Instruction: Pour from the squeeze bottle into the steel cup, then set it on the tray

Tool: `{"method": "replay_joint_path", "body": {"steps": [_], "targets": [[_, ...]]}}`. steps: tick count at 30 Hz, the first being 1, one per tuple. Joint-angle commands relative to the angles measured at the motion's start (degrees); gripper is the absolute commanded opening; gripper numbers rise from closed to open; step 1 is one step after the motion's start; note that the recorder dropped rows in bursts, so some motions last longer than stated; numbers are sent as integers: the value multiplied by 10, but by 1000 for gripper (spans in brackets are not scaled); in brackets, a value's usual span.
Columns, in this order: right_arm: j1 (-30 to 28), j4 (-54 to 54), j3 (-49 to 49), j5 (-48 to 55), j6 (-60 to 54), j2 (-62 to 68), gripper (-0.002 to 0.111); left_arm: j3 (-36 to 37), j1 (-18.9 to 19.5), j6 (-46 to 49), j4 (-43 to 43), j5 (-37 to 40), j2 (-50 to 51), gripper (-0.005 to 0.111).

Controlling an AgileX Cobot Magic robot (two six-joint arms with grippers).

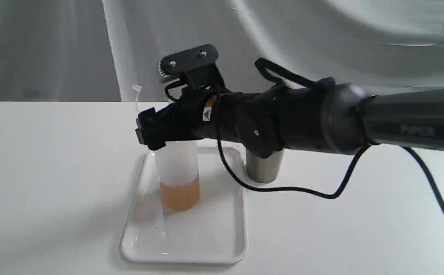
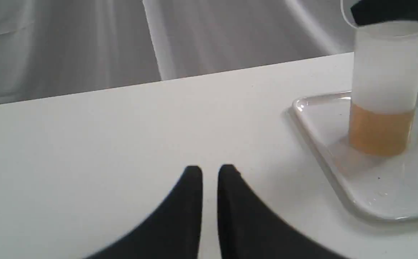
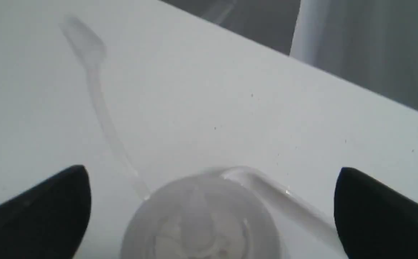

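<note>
The squeeze bottle (image 1: 178, 179) stands upright on the white tray (image 1: 191, 244), amber liquid filling its lower third. My right gripper (image 1: 151, 131) reaches across from the right at the bottle's top. In the right wrist view its jaws stand wide open on either side of the bottle (image 3: 201, 219), with a gap on both sides; the cap strap (image 3: 101, 108) sticks out past them. The steel cup (image 1: 264, 170) stands on the table just right of the tray, half hidden by the arm. My left gripper (image 2: 210, 172) hovers over bare table, shut and empty, with the bottle (image 2: 383, 90) and tray (image 2: 333, 172) off to one side.
A white table (image 1: 54, 172) carries everything, backed by a grey cloth curtain (image 1: 321, 38). The right arm's black cable (image 1: 302, 189) droops in front of the cup and over the tray's right edge.
</note>
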Motion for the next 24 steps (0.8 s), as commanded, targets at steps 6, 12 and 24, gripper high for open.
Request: {"method": "replay_joint_path", "body": {"steps": [6, 12, 24], "targets": [[1, -21, 5, 55, -3, -77, 90, 3, -2, -1, 0, -4, -3, 8], [1, -25, 89, 45, -3, -168, 90, 3, -2, -1, 0, -4, -3, 8], [1, -58, 303, 45, -3, -418, 90, 3, -2, -1, 0, -4, -3, 8]]}}
